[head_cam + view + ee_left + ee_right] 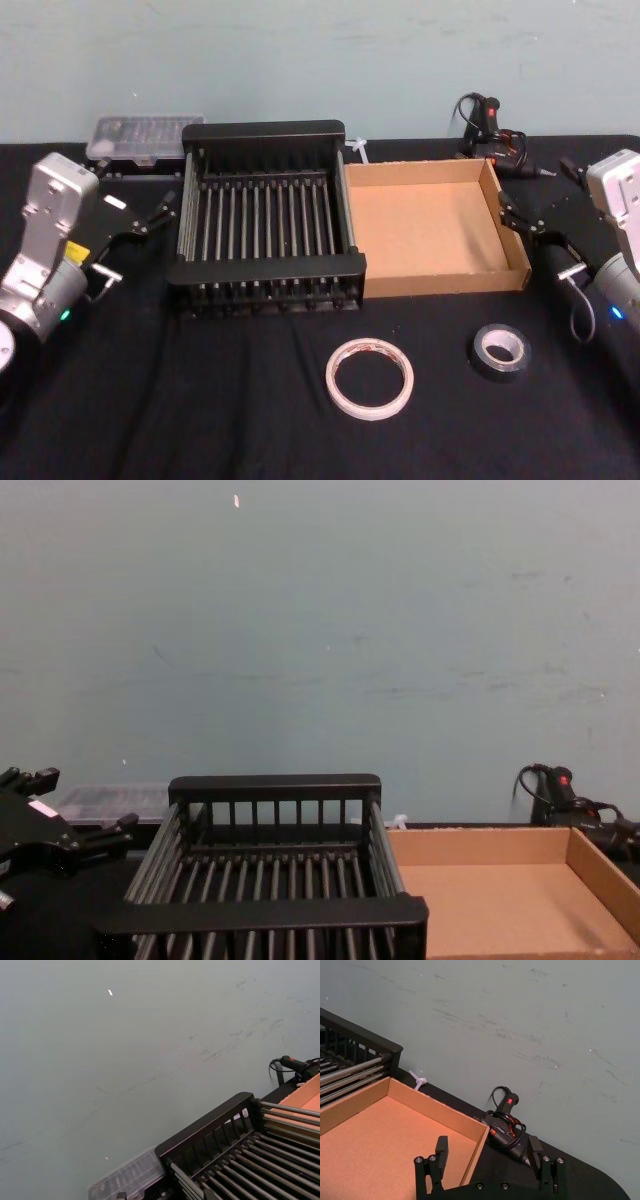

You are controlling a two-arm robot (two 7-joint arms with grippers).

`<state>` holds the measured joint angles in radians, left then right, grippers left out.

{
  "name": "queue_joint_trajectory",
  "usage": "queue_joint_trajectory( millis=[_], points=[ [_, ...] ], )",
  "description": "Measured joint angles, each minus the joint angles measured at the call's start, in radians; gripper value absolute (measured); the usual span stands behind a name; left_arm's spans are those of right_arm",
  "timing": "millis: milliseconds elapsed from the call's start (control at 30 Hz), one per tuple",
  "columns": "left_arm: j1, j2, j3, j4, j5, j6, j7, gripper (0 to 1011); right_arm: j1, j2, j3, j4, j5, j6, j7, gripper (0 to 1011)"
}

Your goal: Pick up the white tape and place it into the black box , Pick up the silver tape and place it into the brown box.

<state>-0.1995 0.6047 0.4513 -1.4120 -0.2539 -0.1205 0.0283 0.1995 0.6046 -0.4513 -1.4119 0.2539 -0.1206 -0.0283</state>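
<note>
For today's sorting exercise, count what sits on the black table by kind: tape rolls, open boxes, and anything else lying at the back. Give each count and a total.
Tape rolls: 2 (white tape, silver tape)
Open boxes: 2 (black box, brown box)
Other items at the back: 3 (clear case, glue gun, small white plastic piece)
Total: 7

Your room: wall and table only.
You see a scuffed pale blue-green wall rising directly behind the black-covered table.
</note>
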Motion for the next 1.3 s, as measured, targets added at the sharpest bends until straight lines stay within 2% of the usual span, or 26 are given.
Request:
queue_joint_trajectory(
  millis=[1300],
  points=[
    [0.0, 0.0, 0.0, 0.0, 0.0, 0.0, 0.0, 1001, 0.0, 0.0, 0.0, 0.0, 0.0, 0.0, 0.0, 1002]
  ],
)
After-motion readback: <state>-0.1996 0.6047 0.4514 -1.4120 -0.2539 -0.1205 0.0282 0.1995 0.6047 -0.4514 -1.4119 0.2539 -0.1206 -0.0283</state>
